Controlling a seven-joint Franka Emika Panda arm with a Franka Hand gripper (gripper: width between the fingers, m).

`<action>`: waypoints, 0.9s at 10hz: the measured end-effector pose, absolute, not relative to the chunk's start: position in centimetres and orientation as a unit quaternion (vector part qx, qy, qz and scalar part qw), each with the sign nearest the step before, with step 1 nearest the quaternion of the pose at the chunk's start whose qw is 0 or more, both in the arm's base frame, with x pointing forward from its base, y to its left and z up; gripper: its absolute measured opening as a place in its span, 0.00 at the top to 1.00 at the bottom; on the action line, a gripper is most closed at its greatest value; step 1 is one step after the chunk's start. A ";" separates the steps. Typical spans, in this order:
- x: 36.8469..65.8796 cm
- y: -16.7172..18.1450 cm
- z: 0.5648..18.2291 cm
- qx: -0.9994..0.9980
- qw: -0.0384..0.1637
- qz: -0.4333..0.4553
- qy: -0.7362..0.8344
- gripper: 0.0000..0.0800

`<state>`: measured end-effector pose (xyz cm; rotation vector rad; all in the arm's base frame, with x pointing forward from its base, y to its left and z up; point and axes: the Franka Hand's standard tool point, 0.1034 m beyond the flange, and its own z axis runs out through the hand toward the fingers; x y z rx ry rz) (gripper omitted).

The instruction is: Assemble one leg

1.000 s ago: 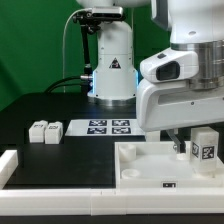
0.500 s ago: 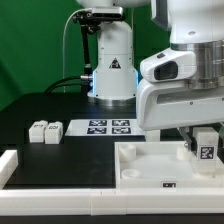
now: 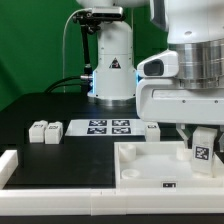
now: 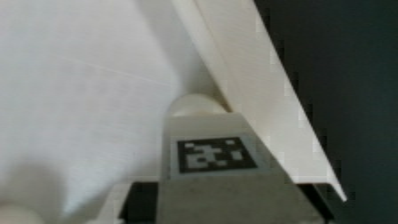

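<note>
My gripper (image 3: 203, 138) is shut on a leg (image 3: 203, 151), a small white block with a black-and-white tag on its face. It holds the leg at the right end of the large white panel (image 3: 145, 166), low over the panel's near right corner. In the wrist view the leg (image 4: 215, 140) stands between the dark fingers (image 4: 143, 200) of the gripper (image 4: 221, 202), its rounded end against the white panel (image 4: 80, 95) beside the panel's raised edge (image 4: 267, 90). I cannot tell whether the leg touches the panel.
Two more legs (image 3: 40, 132) (image 3: 54, 130) stand on the black table at the exterior view's left. The marker board (image 3: 108, 127) lies behind the panel. Another small white piece (image 3: 152, 130) sits beside it. A white rail (image 3: 10, 165) borders the front left.
The gripper has turned, and the held leg has turned with it over the panel's right corner. The gripper has closed on the leg.
</note>
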<state>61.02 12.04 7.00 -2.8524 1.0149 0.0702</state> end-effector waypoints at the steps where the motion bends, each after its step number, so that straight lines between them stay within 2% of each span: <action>1: 61.1 11.9 6.9 -0.916 0.057 0.027 0.396 0.64; 4: 61.1 12.0 6.9 -0.831 0.054 0.037 0.553 0.64; 7: 61.1 12.0 6.9 -0.839 0.054 0.037 0.540 0.63; 9: 61.1 12.2 6.9 -0.846 0.055 0.036 0.529 0.24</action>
